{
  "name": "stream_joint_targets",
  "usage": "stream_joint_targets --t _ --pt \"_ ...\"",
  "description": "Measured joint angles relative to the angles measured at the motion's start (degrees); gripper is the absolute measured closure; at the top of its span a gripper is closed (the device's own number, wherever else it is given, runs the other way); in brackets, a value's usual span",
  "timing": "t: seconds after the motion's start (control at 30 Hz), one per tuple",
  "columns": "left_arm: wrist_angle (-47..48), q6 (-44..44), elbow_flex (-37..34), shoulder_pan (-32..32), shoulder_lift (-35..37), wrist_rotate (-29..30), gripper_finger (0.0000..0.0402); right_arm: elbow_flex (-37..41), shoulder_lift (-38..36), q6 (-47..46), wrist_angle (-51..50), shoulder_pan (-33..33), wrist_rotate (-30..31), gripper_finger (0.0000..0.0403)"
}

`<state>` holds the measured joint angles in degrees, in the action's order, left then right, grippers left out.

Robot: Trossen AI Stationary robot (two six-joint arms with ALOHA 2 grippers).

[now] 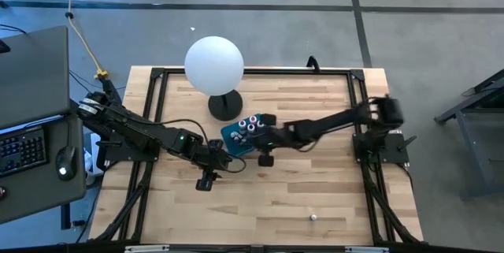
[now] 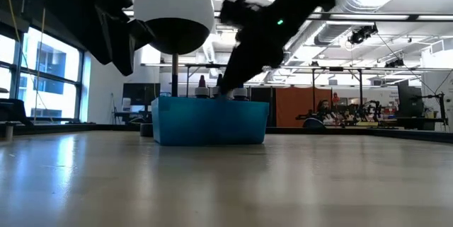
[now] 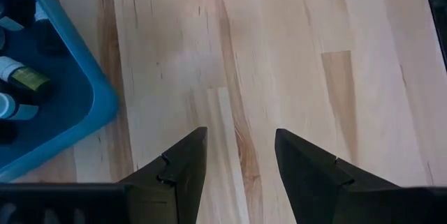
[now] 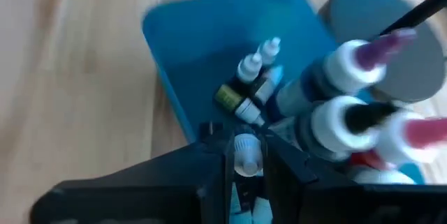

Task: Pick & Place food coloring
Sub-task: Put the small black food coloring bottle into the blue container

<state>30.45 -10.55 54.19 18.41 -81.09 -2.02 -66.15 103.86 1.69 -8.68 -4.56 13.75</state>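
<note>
The food coloring bottles [image 4: 349,105] are tiny and whitish, with white, purple, dark and red tips. Several stand upright in the teal box [image 1: 239,138], and a few more [image 4: 253,84] lie on its floor. My right gripper [image 4: 246,144] reaches into the box from the table's right and is shut on one bottle. My left gripper [image 3: 241,137] hovers open over bare wood just beside the box's near-left corner [image 3: 98,112] and touches nothing. In the low view the box [image 2: 210,122] sits on the table with bottle tops [image 2: 202,84] showing above its rim. My right gripper pinches one small bottle between its two fingers, just below its white cap [image 4: 246,155]. The fingers come slanting down from above into the box. Whether the bottle's lower end rests on the box floor is hidden by the fingers.
A large white ball lamp [image 1: 214,64] on a dark round base [image 1: 225,105] stands just behind the box. A small whitish object [image 1: 313,217] lies near the table's near edge. A black frame [image 1: 354,79] runs around the table. Bare wood lies in front of the box.
</note>
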Motion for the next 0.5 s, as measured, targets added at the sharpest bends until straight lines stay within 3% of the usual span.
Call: stream_joint_targets --t 0.23,0.5 --pt "1.8 0.0 0.0 0.0 0.0 0.0 0.0234 -10.9 9.6 1.3 -10.0 0.4 2.5 0.0339" --pt "2.8 0.0 0.0 0.0 0.0 0.0 0.0234 -13.1 10.2 0.4 -10.0 1.1 2.4 0.0302"
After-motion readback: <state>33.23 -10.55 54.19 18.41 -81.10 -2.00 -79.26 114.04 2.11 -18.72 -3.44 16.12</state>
